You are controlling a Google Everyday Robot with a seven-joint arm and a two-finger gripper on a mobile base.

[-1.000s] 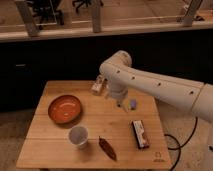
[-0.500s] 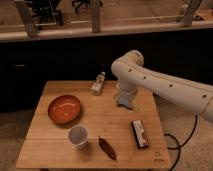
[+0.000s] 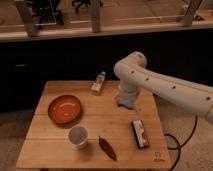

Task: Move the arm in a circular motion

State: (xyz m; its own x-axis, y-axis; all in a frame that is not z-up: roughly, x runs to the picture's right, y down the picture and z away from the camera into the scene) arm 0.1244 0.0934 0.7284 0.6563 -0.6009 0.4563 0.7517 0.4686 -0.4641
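The large glossy white arm with small dark dots reaches in from the right over the wooden table. Its bulbous joint is above the table's back right part, and the last segment points down. The gripper is the slim pale tip well above the tabletop, right of center. It is apart from every object, with nothing visibly in it.
An orange bowl sits at the left, a white cup at the front, and a dark red pepper-like item beside it. A snack bar lies front right, a small bottle at the back. A cable hangs at the right edge.
The arm's joint and tip have swung to the right, away from the small bottle, which now shows fully. The objects on the table have not moved.
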